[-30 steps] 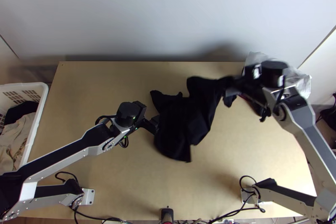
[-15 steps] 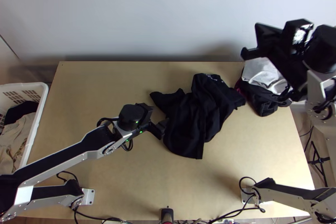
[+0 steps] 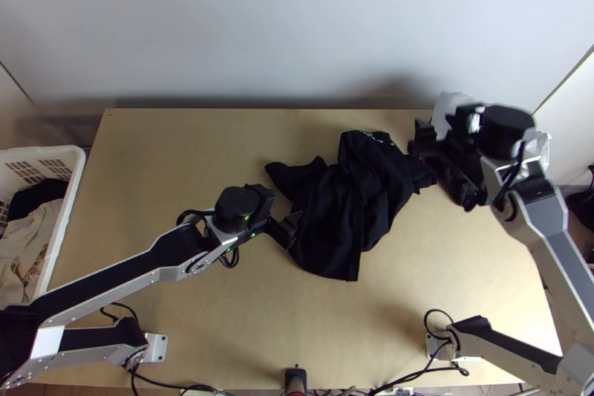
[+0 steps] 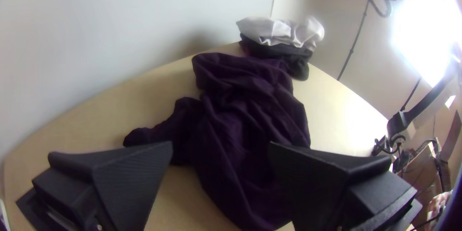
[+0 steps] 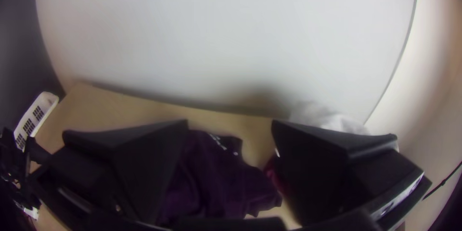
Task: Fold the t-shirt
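The t-shirt (image 3: 334,225) is matt cloth (rather rumpled); the table (image 3: 245,322), smooth wood.

Surface (image 3: 163,166): light wood, pale wall along far edge. Dark t-shirt (image 3: 334,210) on it, bunched and creased, around the middle toward the far side. Dark cloth pile (image 4: 298,62) near far right corner, white cloth (image 4: 269,30) on top. Black cables (image 3: 423,374) along near edge.

Silver-grey links (image 3: 553,229), small screws (image 3: 199,267) — rounded black joints (image 3: 236,207), looping black cables (image 3: 193,212), tiny green lights (image 3: 252,235)
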